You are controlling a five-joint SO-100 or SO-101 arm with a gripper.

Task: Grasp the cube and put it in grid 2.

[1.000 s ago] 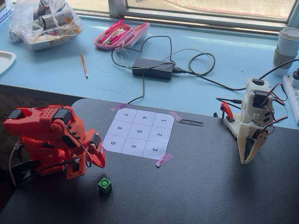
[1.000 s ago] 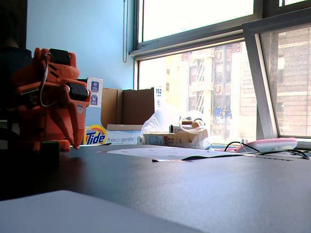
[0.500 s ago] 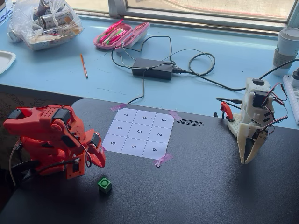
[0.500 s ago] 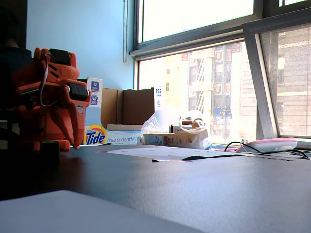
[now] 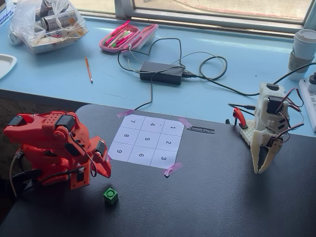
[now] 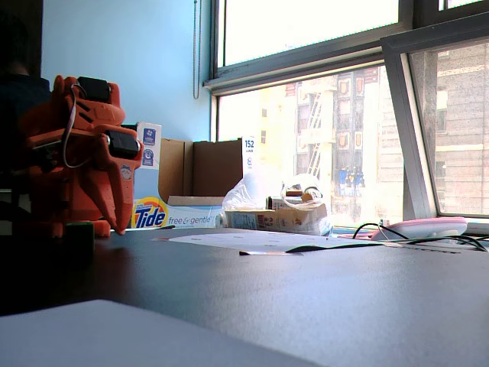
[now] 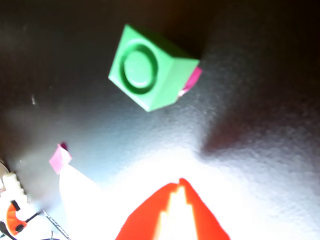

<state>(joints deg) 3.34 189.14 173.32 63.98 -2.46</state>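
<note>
The small green cube (image 5: 110, 196) sits on the dark table, in front of the numbered paper sheet and apart from it. In the wrist view the cube (image 7: 150, 70) shows its round top mark, well ahead of my fingertips. My orange gripper (image 5: 107, 172) hangs folded on the arm at the left, a short way from the cube, shut with nothing in it; its red tips meet in the wrist view (image 7: 180, 181). Grid 2 (image 5: 169, 142) is the middle cell of the sheet's right column and is bare.
A white arm (image 5: 266, 128) stands at the table's right side. Pink tape (image 5: 173, 169) holds the sheet's corners. Behind the table, a blue ledge carries a power brick with cables (image 5: 162, 72), a pink pencil case (image 5: 128, 36), a pencil (image 5: 88, 69) and a bag of cans (image 5: 47, 22).
The white arm's fingers at the right have not moved. My orange arm and the cube have not moved.
</note>
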